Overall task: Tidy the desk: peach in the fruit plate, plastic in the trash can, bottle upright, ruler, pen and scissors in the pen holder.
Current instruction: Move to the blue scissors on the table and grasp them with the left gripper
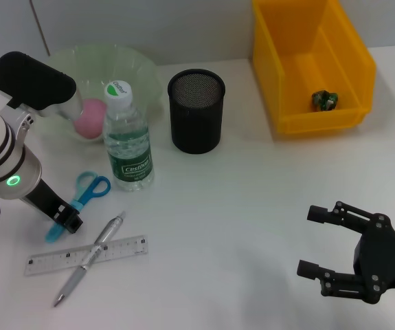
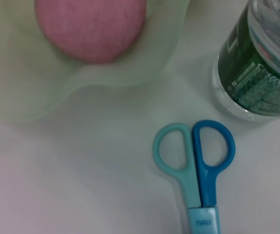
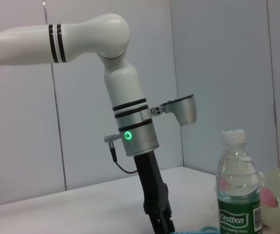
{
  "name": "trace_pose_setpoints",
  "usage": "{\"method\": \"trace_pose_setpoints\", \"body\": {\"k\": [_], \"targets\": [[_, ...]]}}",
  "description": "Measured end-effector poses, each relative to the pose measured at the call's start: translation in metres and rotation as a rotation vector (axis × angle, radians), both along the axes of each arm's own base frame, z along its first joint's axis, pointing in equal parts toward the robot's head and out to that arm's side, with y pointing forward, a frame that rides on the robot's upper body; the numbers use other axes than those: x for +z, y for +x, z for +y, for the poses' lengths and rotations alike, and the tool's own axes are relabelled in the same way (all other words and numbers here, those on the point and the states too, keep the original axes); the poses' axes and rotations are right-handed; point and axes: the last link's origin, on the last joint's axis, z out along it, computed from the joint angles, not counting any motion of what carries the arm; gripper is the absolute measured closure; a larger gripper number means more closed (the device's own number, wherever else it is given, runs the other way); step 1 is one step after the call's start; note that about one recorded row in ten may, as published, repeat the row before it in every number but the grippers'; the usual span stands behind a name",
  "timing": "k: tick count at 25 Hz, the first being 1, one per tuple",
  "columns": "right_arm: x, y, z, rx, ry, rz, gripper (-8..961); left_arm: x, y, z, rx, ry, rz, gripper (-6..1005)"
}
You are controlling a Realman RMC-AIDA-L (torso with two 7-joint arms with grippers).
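Note:
The blue and teal scissors [image 1: 91, 187] [image 2: 198, 161] lie flat on the table, and my left gripper [image 1: 66, 218] [image 3: 161, 222] is down at their capped blade end. Just in front, a silver pen [image 1: 108, 234] lies across a clear ruler [image 1: 46, 263]. The pink peach [image 1: 91, 117] [image 2: 91, 27] sits in the pale green fruit plate [image 1: 139, 69] [image 2: 13, 83]. Beside the plate, the water bottle [image 1: 128, 137] [image 3: 237, 195] stands upright. The black mesh pen holder [image 1: 196, 110] is at the back centre. A green piece of plastic [image 1: 325, 100] lies in the yellow trash can [image 1: 358, 69]. My right gripper [image 1: 307, 240] hangs open at the front right, holding nothing.
The bottle stands close behind the scissor handles. Bare white table stretches between the pen holder and my right gripper. A grey wall closes off the back.

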Motion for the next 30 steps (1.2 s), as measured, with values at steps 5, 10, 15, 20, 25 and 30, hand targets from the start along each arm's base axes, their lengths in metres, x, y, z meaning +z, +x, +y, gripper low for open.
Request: {"method": "trace_pose_setpoints", "body": {"k": [5,10,15,20,25,30], "targets": [[0.0004,0.0003,0.0001,0.0,0.0,-0.001,116,-0.0004,-0.0003,0.0,0.001,-0.003,0.0,556],[0.0007,0.0005,0.0001,0.0,0.0,-0.002,116,-0.0005,0.0003,-0.0005,0.003,-0.008,0.001,584],[0.0007,0.0005,0.0001,0.0,0.0,-0.002,117,-0.0009,0.0018,0.0003,-0.002,-0.015,0.002,613],[0.0007,0.0005,0.0001,0.0,0.0,-0.002,117,-0.0029,0.0011,0.0008,-0.006,-0.035,0.01,681],[0.0007,0.0005,0.0001,-0.001,-0.001,-0.001,117,-0.0043,0.0001,0.0007,-0.005,-0.044,0.014,784],[0.0013,0.0007,-0.0001,-0.003,0.0,-0.001,117,-0.0041,0.002,0.0003,-0.008,-0.046,0.012,786]]}}
